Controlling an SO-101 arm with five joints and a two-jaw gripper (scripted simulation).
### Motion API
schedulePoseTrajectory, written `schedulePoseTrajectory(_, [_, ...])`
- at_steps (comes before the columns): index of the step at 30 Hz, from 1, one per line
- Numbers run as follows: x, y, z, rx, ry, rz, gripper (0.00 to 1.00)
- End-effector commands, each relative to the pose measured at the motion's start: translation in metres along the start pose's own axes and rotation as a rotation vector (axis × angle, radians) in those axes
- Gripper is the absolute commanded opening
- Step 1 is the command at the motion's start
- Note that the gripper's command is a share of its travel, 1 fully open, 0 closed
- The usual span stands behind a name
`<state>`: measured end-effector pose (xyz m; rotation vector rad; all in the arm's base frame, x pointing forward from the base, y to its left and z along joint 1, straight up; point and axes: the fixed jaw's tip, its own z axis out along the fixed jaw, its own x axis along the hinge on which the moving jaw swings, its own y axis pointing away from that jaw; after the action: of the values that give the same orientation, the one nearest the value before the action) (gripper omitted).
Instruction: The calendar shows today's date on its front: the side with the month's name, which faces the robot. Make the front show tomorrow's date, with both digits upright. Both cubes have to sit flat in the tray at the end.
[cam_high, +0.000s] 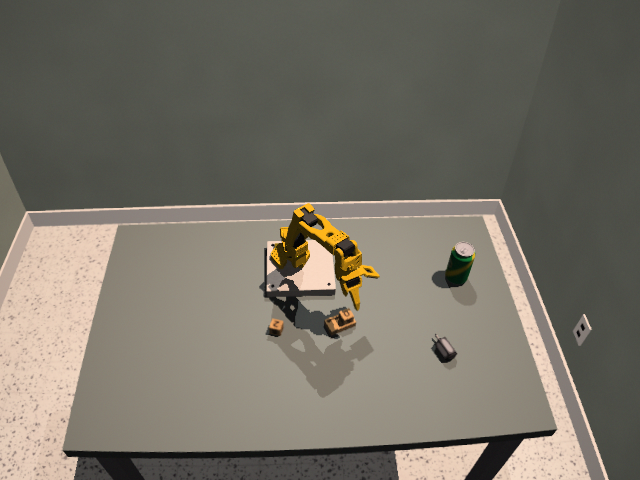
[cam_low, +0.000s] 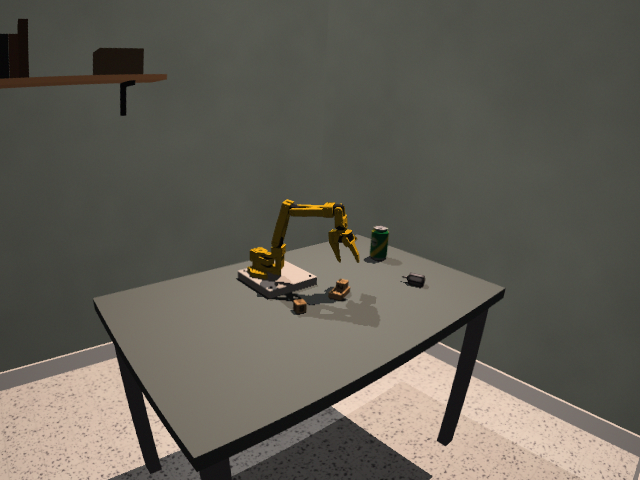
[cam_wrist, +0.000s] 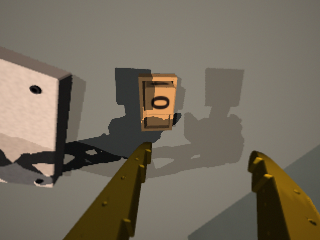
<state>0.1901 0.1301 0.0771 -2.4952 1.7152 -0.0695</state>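
Observation:
The wooden tray (cam_high: 338, 327) (cam_low: 337, 296) (cam_wrist: 157, 77) stands on the table in front of the robot's base. One cube (cam_high: 346, 315) (cam_low: 342, 284) (cam_wrist: 167, 95) is in it, at the right end in the top view, with a 0 on its top face. The other end of the tray is empty. The tray's front digits cannot be read. The other cube (cam_high: 276, 326) (cam_low: 299, 306) lies on the table left of the tray, a mark like a 2 or Z on top. My gripper (cam_high: 368, 291) (cam_low: 348, 261) (cam_wrist: 201, 150) is open and empty, above and beside the tray.
The white base plate (cam_high: 321, 276) (cam_low: 298, 273) (cam_wrist: 30, 117) lies behind the tray. A green can (cam_high: 459, 266) (cam_low: 378, 243) stands far right in the top view. A small dark plug-like object (cam_high: 445, 348) (cam_low: 415, 279) lies nearer the front right.

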Motion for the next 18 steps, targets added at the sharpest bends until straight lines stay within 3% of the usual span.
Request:
schedulePoseTrajectory(1, [-0.004,-0.006,-0.026,0.122,-0.032,-0.002,0.35])
schedulePoseTrajectory(3, [-0.004,-0.006,-0.026,0.122,-0.032,-0.002,0.35])
schedulePoseTrajectory(11, [-0.004,-0.01,-0.068,0.323,-0.08,-0.002,0.35])
schedulePoseTrajectory(18, [-0.004,-0.009,-0.077,0.365,-0.09,-0.002,0.35])
